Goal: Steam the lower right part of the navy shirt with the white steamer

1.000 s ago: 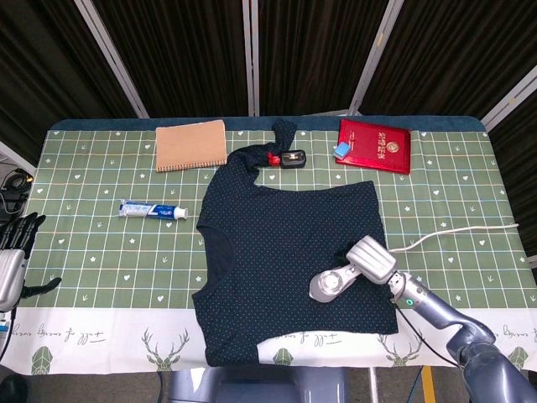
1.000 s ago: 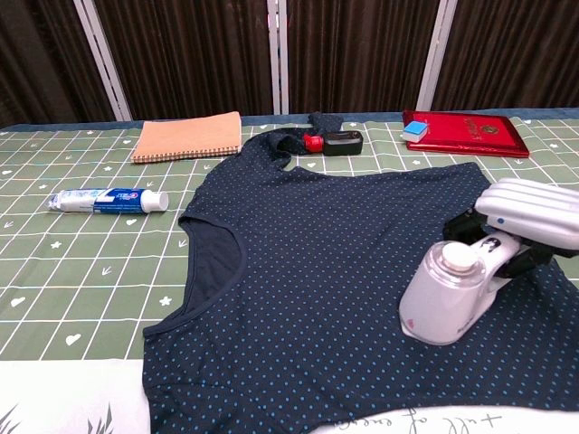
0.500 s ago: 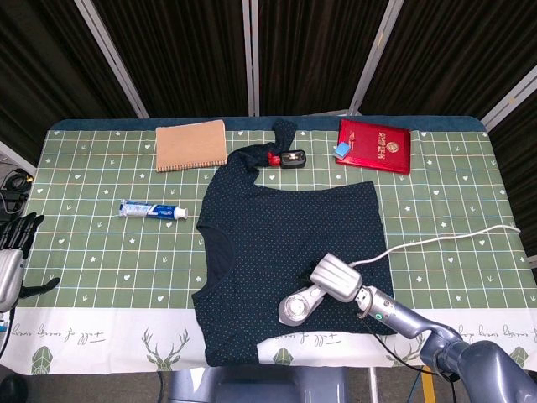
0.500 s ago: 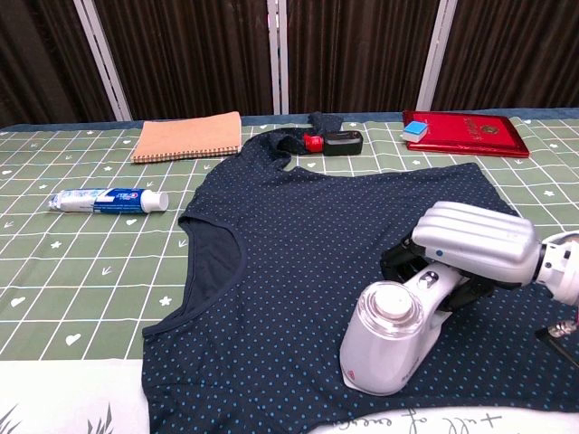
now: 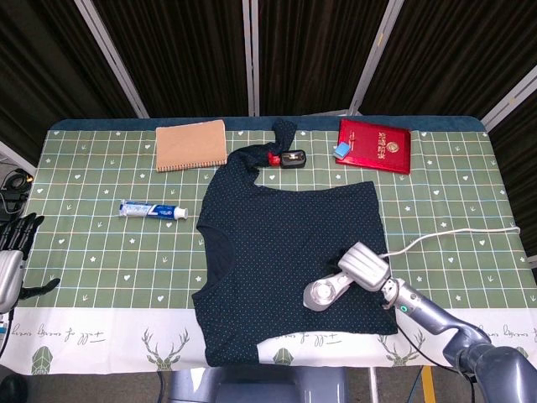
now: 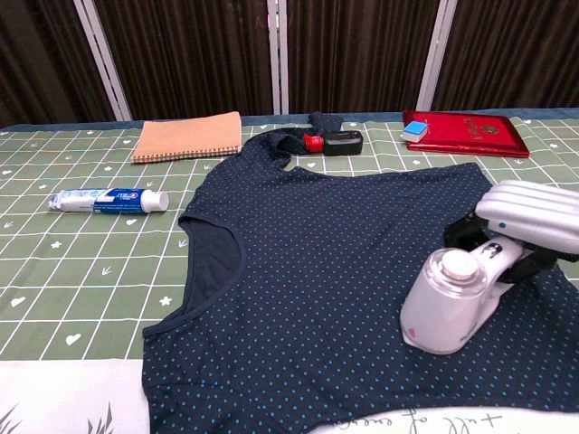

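Gripping the white steamer (image 6: 450,300) by its handle, the right hand (image 6: 527,215) has its fingers wrapped over the top of the tool so that the rounded head faces down onto the navy shirt (image 6: 344,271). In the head view the steamer (image 5: 323,293) rests on the shirt (image 5: 285,252) near its lower right corner, touching the cloth, with the right hand (image 5: 363,267) just behind it and the forearm reaching in from the near right edge of the tabletop (image 5: 101,252). That low, flat hold makes sense for the job: the steam face must sit against the fabric, and the handle trails toward the arm so the wrist can slide it along. The white cord (image 5: 453,231) runs off to the right, away from the shirt, which keeps it out of the steaming path.

The shirt lies spread flat in the middle of the tabletop, neckline toward the robot's left, one sleeve reaching up to the far edge beside a small black and red object (image 5: 287,158). A tan notebook (image 5: 191,144), a red booklet (image 5: 374,144) and a toothpaste tube (image 5: 153,210) sit well apart from the working area. The left hand (image 5: 12,252) hangs off the left end of the tabletop holding nothing; its fingers appear loosely apart.

I judge the steaming to be under way on the right region.
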You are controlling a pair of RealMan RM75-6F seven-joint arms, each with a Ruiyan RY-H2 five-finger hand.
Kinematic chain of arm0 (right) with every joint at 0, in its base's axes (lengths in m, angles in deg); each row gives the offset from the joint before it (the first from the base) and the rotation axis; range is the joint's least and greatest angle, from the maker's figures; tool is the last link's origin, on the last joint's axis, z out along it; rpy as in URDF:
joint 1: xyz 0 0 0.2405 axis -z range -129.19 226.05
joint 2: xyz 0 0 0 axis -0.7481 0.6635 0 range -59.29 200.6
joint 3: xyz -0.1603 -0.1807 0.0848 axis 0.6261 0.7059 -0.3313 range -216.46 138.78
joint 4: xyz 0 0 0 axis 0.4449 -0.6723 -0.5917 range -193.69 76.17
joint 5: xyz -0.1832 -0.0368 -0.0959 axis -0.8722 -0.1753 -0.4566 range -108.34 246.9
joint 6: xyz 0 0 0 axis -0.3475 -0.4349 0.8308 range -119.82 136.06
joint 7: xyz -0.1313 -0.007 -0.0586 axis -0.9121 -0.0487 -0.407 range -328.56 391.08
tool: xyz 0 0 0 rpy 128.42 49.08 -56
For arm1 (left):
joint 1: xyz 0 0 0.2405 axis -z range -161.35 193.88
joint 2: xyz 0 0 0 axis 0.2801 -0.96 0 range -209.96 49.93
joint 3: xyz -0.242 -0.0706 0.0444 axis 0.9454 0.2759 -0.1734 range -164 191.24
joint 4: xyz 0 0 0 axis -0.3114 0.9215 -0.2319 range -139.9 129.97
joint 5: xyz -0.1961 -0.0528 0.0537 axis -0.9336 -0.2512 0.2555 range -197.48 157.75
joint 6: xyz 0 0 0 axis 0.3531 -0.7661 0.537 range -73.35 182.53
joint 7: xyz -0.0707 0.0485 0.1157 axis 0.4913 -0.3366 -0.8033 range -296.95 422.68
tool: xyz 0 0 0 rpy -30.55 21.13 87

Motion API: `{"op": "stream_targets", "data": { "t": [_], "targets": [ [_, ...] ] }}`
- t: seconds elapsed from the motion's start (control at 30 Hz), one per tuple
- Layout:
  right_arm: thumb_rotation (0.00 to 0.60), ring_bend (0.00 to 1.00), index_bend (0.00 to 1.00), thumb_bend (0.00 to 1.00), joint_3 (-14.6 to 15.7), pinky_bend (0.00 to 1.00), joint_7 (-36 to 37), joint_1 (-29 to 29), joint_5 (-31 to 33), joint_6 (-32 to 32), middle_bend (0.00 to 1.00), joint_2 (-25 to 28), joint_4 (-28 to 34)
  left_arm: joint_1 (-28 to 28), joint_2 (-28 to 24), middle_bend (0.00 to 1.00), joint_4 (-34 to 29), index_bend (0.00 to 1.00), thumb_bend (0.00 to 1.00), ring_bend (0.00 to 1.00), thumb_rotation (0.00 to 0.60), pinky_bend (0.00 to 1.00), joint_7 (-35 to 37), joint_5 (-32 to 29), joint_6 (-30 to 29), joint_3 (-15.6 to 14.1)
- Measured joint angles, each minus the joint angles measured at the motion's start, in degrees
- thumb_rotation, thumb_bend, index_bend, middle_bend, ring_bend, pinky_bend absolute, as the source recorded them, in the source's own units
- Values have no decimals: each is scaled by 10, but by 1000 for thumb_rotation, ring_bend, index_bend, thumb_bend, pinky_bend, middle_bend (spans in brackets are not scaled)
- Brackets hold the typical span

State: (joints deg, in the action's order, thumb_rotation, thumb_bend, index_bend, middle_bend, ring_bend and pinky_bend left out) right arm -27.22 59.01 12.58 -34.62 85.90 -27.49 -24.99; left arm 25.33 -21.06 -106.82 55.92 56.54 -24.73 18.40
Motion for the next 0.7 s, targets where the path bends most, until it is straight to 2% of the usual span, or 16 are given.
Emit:
{"op": "stream_targets", "data": {
  "t": [0.27,0.5,0.7],
  "targets": [
    [600,658,854,761,-13,941,85,28,34,-14,731,4,-97,2,6,0,-4,0,0,0,600,0,-12,-1,3,-2],
    [600,659,854,761,-63,941,120,25,85,-38,731,4,-124,1,6,0,-6,0,0,0,600,0,-11,-1,3,-3],
    [600,659,854,762,-103,941,121,10,135,-100,731,-2,-146,-1,5,0,-6,0,0,0,600,0,-9,0,0,-3]
  ]
}}
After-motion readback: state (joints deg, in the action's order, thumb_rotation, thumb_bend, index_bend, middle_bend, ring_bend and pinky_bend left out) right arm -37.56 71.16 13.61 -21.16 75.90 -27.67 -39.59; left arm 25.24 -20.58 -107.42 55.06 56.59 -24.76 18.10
